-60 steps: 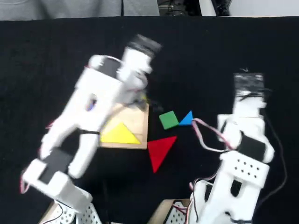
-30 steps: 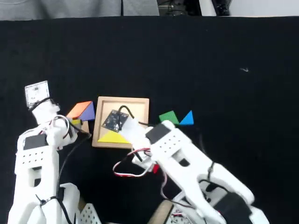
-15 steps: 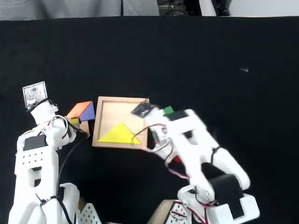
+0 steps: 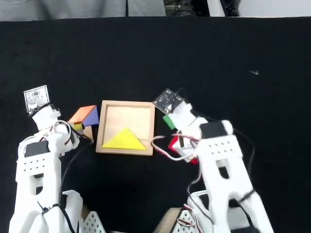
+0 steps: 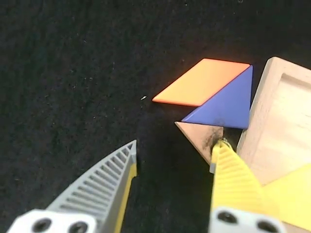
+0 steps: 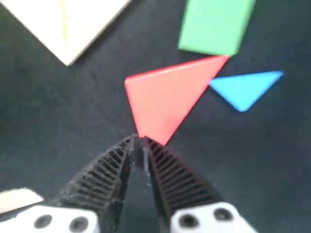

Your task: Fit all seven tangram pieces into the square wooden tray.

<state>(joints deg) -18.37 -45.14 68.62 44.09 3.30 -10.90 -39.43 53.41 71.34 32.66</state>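
Currently spreading left gripper [image 5: 176, 144] wide beside small bare-wood triangle [image 5: 204, 136]. Pinching right gripper [image 6: 139, 141] narrow at flat red triangle [image 6: 167, 102] corner.

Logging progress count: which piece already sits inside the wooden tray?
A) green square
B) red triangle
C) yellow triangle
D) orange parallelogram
C: the yellow triangle lies flat on the floor of the wooden tray, while the red triangle, green square and orange parallelogram all lie outside it.
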